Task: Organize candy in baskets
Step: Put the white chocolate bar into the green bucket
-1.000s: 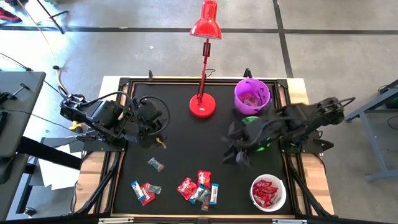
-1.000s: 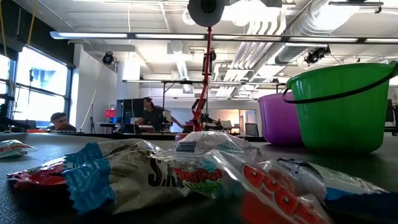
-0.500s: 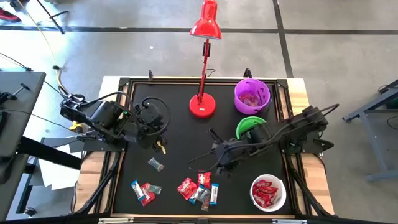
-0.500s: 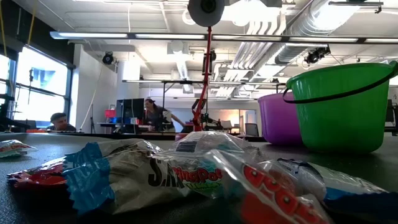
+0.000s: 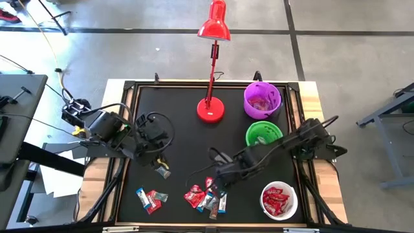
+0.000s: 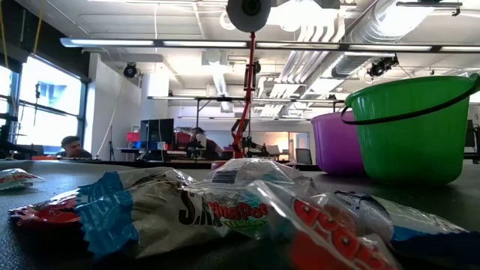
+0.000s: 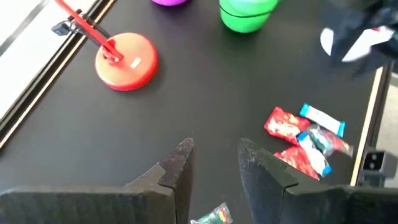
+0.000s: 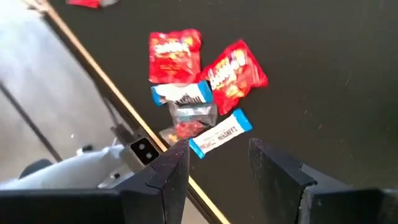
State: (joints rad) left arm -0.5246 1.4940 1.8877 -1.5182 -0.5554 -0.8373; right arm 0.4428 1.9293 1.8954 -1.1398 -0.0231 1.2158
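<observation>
Black counter (image 5: 187, 142), high view: purple basket (image 5: 262, 99), green basket (image 5: 263, 133) and white basket (image 5: 279, 200) line the right side, the white one holding red candy. Loose candy (image 5: 207, 194) lies at the near edge. The right gripper (image 5: 217, 184) hangs over that cluster; the left gripper (image 5: 162, 169) hangs over a dark sweet (image 5: 162, 171) on the left. A red lamp (image 5: 211, 109) stands at the far centre.

Low view: candy wrappers (image 6: 217, 210) fill the foreground, green basket (image 6: 412, 127) and purple basket (image 6: 337, 142) behind.

Left wrist view: jaws parted, empty, a sweet (image 7: 211, 216) between them.

Right wrist view: jaws wide, empty, above red and blue-white candy (image 8: 199, 81).
</observation>
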